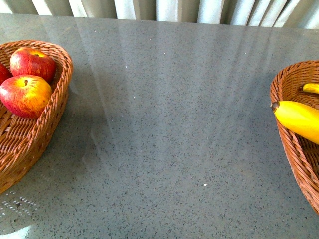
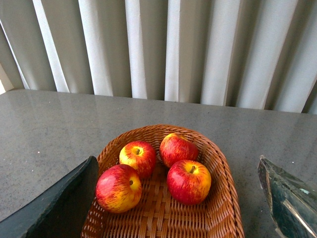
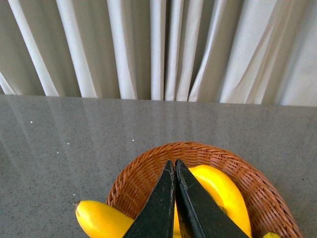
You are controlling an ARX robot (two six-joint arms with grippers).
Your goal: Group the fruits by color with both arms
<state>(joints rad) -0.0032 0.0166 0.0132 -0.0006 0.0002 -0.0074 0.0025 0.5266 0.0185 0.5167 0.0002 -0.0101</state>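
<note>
The bench (image 1: 169, 124) lies open between the two baskets. Apples (image 1: 26, 94) crowd the left basket (image 1: 57, 99); bananas (image 1: 299, 119) fill the right basket (image 1: 279, 84), one tip seemingly overhanging its rim.

Woven wicker baskets (image 1: 60, 94); glossy speckled stone table (image 1: 169, 124).

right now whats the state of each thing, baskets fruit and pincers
left basket: holds four apples
right basket: holds bananas, one tip over the rim
left pincer: open, empty, above the apples
right pincer: shut, empty, above the bananas
table: bare between the baskets
</note>
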